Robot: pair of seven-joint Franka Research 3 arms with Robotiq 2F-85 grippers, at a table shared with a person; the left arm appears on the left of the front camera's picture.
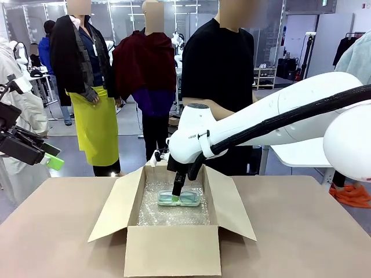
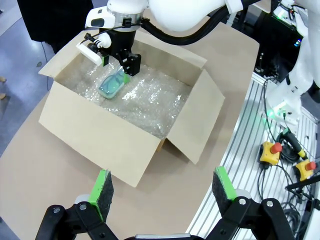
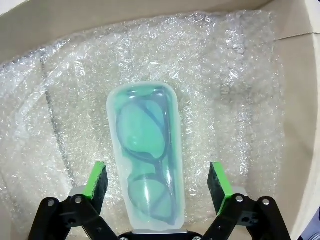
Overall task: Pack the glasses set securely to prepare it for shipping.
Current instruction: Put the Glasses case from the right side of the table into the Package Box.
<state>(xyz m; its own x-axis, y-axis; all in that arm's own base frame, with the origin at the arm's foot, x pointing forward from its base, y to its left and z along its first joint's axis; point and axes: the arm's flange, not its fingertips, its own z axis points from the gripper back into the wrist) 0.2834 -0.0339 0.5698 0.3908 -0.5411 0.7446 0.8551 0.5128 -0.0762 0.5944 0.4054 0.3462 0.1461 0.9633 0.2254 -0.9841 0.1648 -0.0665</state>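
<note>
At left, left gripper (image 2: 162, 187) held above desk (image 1: 301, 231), well apart from box, fingers spread, nothing grasped. One cardboard box (image 1: 174, 249), flaps unfolded, one bubble-wrap lining (image 3: 225, 75). One mint-green glasses case (image 3: 145, 155) laid flat on lining. Right gripper (image 3: 158, 170) over case, fingers released, not touching. Judged left: rest of set, closing.

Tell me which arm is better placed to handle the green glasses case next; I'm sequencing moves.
Right, probably. The right gripper hangs open inside the cardboard box, its fingers either side of the green glasses case. The left gripper, also open, is well outside it.
</note>
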